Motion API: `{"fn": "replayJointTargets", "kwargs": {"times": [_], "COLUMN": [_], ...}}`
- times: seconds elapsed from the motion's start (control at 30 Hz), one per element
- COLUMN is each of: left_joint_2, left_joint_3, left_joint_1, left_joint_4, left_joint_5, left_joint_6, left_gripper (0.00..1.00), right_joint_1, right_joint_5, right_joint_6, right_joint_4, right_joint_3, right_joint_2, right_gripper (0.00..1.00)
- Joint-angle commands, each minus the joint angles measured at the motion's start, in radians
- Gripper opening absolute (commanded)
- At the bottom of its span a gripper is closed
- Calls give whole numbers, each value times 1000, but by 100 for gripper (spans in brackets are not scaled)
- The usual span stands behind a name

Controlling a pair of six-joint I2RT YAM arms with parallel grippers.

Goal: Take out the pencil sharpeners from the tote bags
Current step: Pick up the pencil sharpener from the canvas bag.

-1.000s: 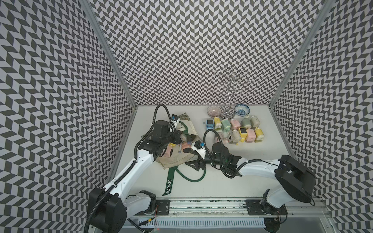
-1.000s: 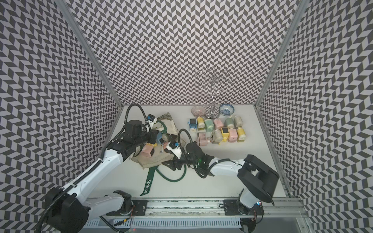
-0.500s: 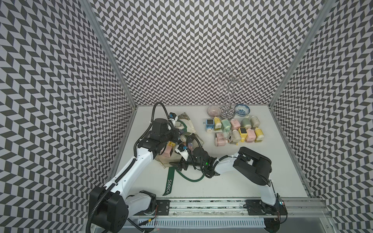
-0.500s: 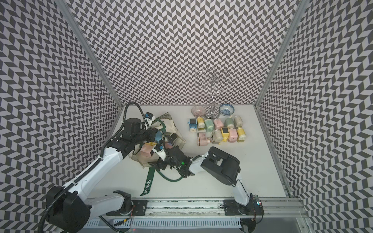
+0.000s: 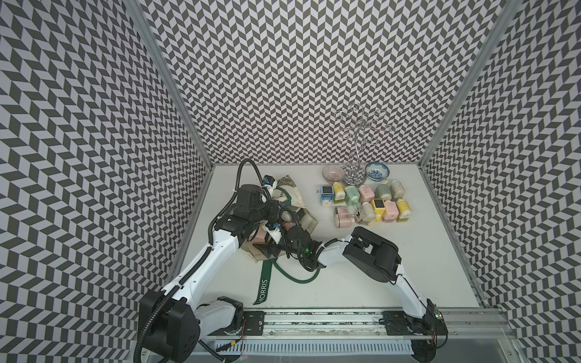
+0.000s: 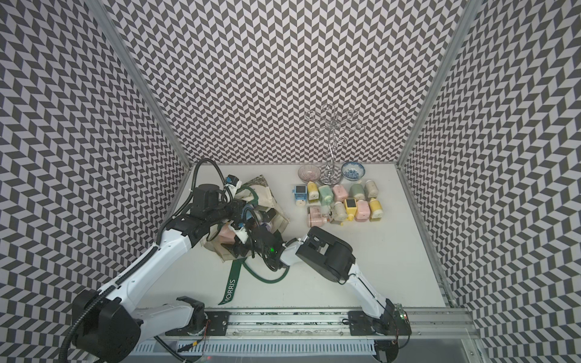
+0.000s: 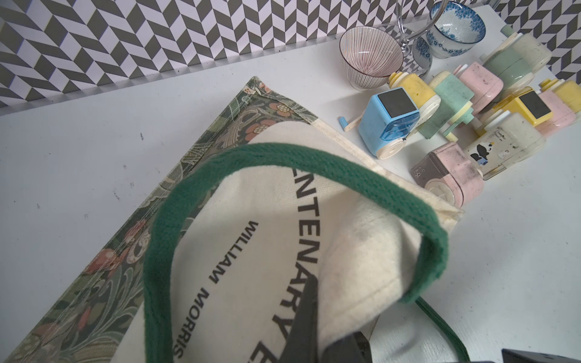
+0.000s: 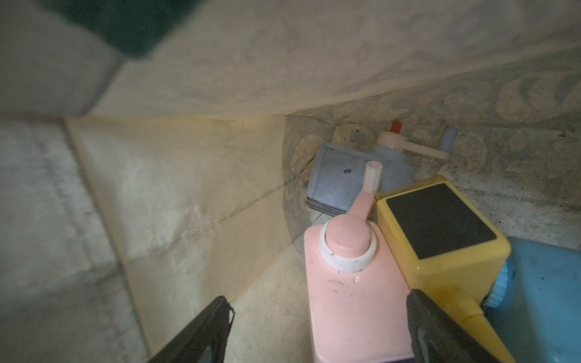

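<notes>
- Lying on the smooth white table toward the robot's left, the tote bag is coarse cream canvas with black block lettering. A woven dark green strap arches over it, and a leafy printed band runs along its base.
- Left gripper: jaws closed on a fold of the cream canvas.
- Right gripper: inside the bag, jaws spread wide, nothing gripped. Its matte black fingers stand either side of a pink sharpener, one at its edge and the other apart from it.
- Bag contents: the pink sharpener is a glossy rounded block with a white collar and a crank. Touching it is a boxy yellow sharpener with a dark square window. Behind sits a scuffed grey-blue sharpener, and a pale blue sharpener lies at the frame edge.
- Removed pencil sharpeners: a pastel plastic cluster, packed together near the back wall, apart from the bag.
- Behind the cluster, a pink-lined bowl and a blue-patterned bowl flank a chrome wire stand.
</notes>
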Motion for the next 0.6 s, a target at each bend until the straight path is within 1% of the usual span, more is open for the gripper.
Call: {"fn": "replayJointTargets", "kwargs": {"times": [0.0,0.13,0.23,0.37,0.47,0.57], "left_joint_2": [-8,-6,-3,-4,-6,-5], "left_joint_3": [16,17,15,15,14,15], "left_joint_1": [14,14,13,13,13,14], "left_joint_4": [-27,-27,-27,-26,-26,-26], "left_joint_5": [-14,-10,-6,-2,-4,-3], "left_joint_6": [-2,-2,-2,-2,-1,0], "left_gripper": [0,0,0,0,0,0], "right_joint_1": [-9,-17,-17,-19,-18,-18], "right_joint_5": [91,86,40,-61,-140,-166], "right_joint_6": [-25,-23,-42,-68,-66,-65], "right_joint_4": [-7,-50,-97,-159,-144,-93], "right_joint_3": [46,89,125,167,148,103], "right_joint_2": [40,67,87,108,98,79], "right_gripper": [88,88,85,78,70,65]}}
